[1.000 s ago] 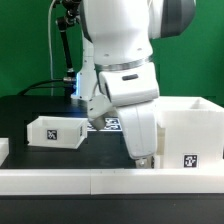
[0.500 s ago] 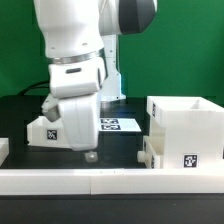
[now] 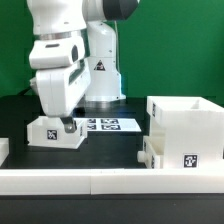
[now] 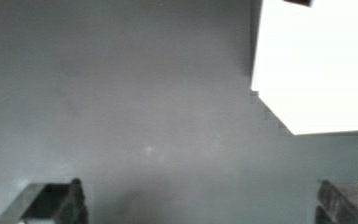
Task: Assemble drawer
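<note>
- Exterior view: you see the gripper [image 3: 67, 126] hanging low over the loose tray [image 3: 55, 133] at the exterior view's left. I cannot tell whether it touches.
- Check the wrist view. The fingers [image 4: 51, 203] stand spread wide, with only dark table [image 4: 123, 110] between them, so the tool carries nothing.
- The white corner [image 4: 318, 70] off to one side is, I judge, that tray. The grip is not yet centred on a wall.
- Your housing [image 3: 185, 122] stands at the exterior view's right. The second tray [image 3: 150, 152] sits low against its side; I cannot tell whether it is slid in.
- The rail [image 3: 90, 180] runs along the front, probably as a stop to push parts against.
- The marker board [image 3: 108, 125] lies behind, between tray and housing.
- You likely need this tray carried across to the housing next.
</note>
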You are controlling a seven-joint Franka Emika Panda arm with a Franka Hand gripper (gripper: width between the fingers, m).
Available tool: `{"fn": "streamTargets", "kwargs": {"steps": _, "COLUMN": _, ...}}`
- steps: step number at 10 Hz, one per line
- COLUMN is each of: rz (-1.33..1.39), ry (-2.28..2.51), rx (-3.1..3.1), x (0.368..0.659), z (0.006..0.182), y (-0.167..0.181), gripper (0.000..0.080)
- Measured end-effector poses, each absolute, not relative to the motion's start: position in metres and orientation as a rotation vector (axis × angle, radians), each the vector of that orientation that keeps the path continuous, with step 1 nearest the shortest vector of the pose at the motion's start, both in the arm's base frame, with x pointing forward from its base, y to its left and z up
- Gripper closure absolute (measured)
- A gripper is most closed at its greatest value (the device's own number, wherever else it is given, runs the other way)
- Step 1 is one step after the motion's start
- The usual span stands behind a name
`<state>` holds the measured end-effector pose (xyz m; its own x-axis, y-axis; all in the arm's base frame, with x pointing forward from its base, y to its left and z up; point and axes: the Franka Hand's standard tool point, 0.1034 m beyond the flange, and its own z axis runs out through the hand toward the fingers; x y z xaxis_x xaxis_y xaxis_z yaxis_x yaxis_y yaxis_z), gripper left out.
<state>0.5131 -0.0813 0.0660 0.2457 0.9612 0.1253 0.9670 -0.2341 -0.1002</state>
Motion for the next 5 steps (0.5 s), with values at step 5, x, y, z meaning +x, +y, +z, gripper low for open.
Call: {"fn": "streamTargets", "kwargs": {"steps": 5, "rz": -0.024, "ry": -1.534, "rx": -2.55, "x": 0.512, "z": 0.0625, "y": -0.0797, "gripper": 0.015}}
